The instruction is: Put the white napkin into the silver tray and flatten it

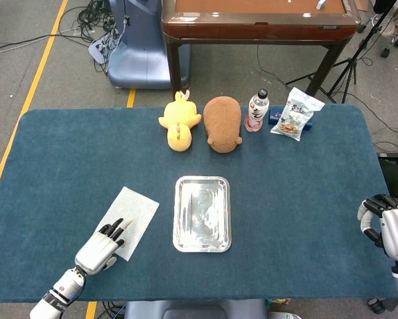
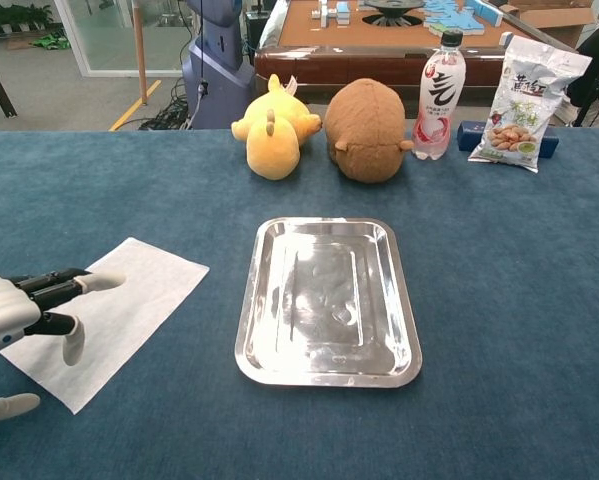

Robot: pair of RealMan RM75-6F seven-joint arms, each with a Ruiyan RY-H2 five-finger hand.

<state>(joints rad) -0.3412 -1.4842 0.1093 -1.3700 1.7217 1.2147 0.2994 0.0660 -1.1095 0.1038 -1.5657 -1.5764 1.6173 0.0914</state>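
Observation:
A white napkin (image 1: 133, 216) (image 2: 119, 312) lies flat on the blue table, left of the silver tray (image 1: 202, 243) (image 2: 323, 371), which is empty. My left hand (image 1: 102, 246) (image 2: 27, 305) rests at the napkin's near left corner, fingers stretched out toward it and holding nothing. My right hand (image 1: 385, 226) is held above the table's right edge with its fingers curled in, holding nothing; it shows only in the head view.
Along the far side stand a yellow plush (image 1: 179, 122), a brown plush (image 1: 223, 123), a drink bottle (image 1: 257, 110) and a snack bag (image 1: 296, 114). A wooden table (image 1: 258, 20) and a blue machine base (image 1: 141, 50) stand beyond.

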